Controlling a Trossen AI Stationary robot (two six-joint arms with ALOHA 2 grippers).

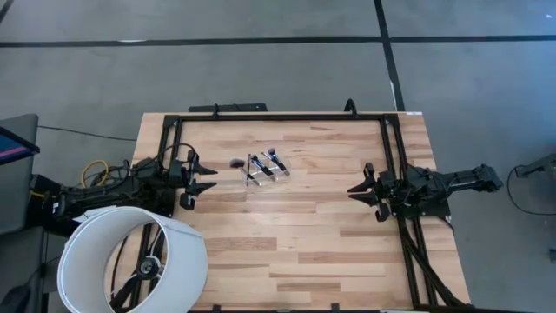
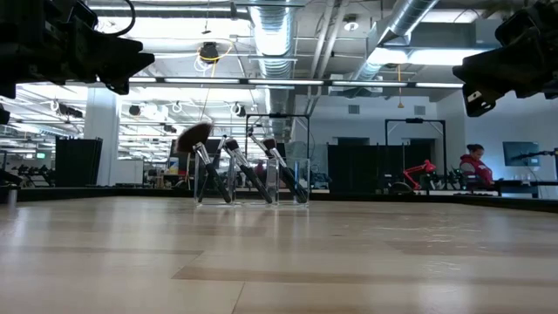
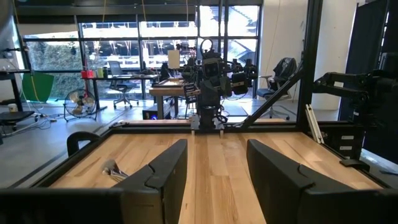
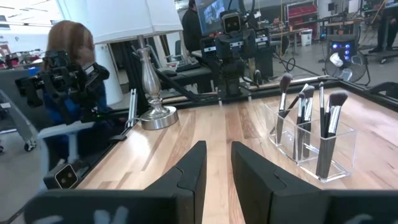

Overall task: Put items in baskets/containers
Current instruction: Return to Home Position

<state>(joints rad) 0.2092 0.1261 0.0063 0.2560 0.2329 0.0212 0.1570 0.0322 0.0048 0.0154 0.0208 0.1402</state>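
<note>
Brushes stowed in the clear holder, both claws empty and off to either side.

Nearest me, ahead of the organizer on the left arm's side, a lamp with a big white shade (image 1: 130, 261) stands at the corner of the wooden table (image 2: 279, 262). Across bare boards sits the clear organizer (image 2: 261, 187), upright on the wood. Several black-handled makeup brushes (image 4: 329, 127) lean in its compartments, heads up, and one fluffy head (image 2: 193, 134) sticks out on the left arm's side. Left of the organizer and apart from it, the left gripper (image 1: 205, 176) hangs above the table, fingers partly open, gripping nothing. Well off to the organizer's right hangs the right gripper (image 1: 360, 189), fingers parted more narrowly, also empty. Far behind the organizer, out in the room, is a person in a red top (image 2: 475, 166).
</note>
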